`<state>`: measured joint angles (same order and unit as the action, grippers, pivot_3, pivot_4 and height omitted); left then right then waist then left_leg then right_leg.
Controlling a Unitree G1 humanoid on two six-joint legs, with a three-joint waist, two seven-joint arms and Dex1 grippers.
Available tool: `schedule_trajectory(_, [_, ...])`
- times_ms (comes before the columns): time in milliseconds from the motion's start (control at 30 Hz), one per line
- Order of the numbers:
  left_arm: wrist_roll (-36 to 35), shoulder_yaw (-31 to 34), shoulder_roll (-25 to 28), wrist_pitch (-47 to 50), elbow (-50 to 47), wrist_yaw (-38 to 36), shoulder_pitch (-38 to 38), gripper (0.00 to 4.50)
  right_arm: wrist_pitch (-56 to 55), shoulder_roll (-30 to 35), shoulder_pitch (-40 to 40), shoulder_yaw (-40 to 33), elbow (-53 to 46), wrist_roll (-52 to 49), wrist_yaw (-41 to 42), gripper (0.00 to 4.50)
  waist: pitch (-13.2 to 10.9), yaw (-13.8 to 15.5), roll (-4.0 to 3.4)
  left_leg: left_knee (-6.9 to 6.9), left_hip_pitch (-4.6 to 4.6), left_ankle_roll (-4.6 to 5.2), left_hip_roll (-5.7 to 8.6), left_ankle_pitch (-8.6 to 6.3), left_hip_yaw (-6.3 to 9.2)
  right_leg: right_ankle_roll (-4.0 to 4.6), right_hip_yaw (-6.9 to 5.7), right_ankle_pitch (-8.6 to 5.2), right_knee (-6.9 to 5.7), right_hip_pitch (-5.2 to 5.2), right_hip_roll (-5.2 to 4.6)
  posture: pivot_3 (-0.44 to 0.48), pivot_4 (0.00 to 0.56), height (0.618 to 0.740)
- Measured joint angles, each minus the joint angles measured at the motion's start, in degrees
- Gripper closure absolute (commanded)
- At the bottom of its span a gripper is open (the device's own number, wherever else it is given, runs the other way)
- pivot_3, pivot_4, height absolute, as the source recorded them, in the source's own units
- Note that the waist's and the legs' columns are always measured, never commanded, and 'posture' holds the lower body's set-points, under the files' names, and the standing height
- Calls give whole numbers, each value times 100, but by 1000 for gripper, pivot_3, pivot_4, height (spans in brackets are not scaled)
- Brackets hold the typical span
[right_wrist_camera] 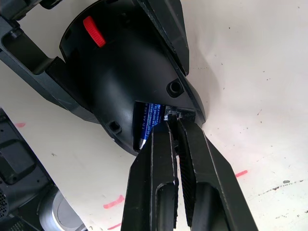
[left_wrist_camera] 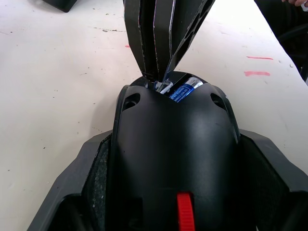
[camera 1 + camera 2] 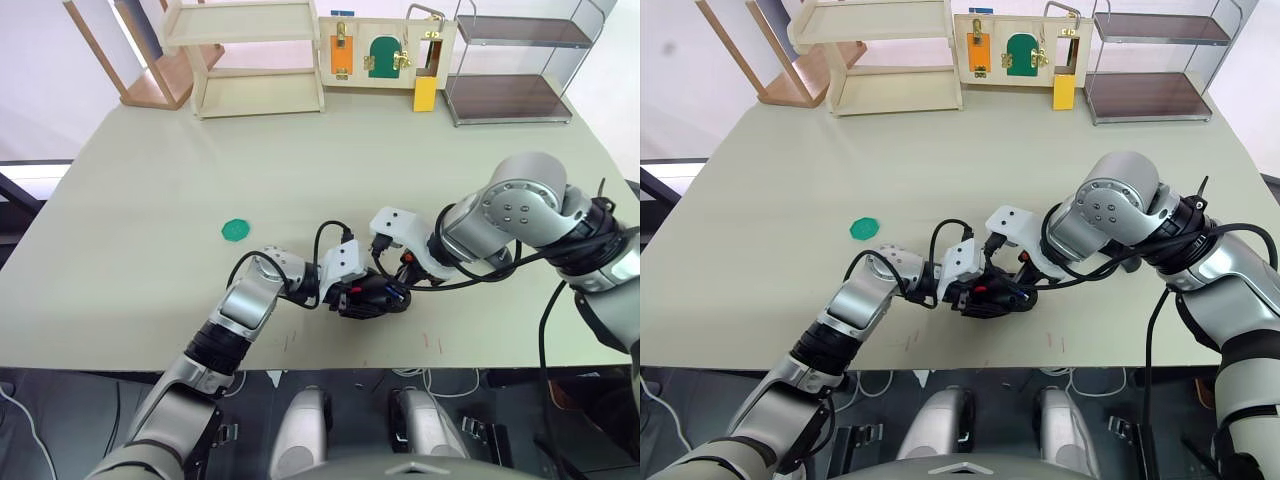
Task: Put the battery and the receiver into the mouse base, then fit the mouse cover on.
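Note:
The black mouse base [image 2: 178, 144], with its red wheel [image 2: 184, 211] showing, sits near the table's front edge. My left gripper [image 3: 365, 297] is shut on the base, one finger [image 2: 77, 187] on each side. The blue battery [image 1: 147, 122] lies in a recess at the base's rear end. My right gripper [image 1: 171, 119] comes down from the right onto that end. It is shut on the tiny greyish receiver [image 1: 173, 115], which touches the base right beside the battery. The mouse cover is out of view.
A flat green disc [image 3: 236, 230] lies on the table to the left. Along the far edge stand a wooden shelf [image 3: 255, 60], a latch board [image 3: 385, 50] and a wire rack [image 3: 510, 70]. The table's front edge [image 3: 300, 366] runs just below the grippers.

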<state>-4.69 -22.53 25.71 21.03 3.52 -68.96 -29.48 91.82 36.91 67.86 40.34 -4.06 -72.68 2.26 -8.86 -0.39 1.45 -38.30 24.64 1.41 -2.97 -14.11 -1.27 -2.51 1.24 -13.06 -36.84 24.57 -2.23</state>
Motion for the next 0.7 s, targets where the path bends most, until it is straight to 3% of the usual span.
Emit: schedule_trajectory(700, [2,-7,-5,2,28,-3,-21,1461,40,-88,-405,-319,-311,345,-81,4500,1,-3,-2,-5,1,0,18,0,0,-12,-3,7,-4,-3,0,0,150,740])
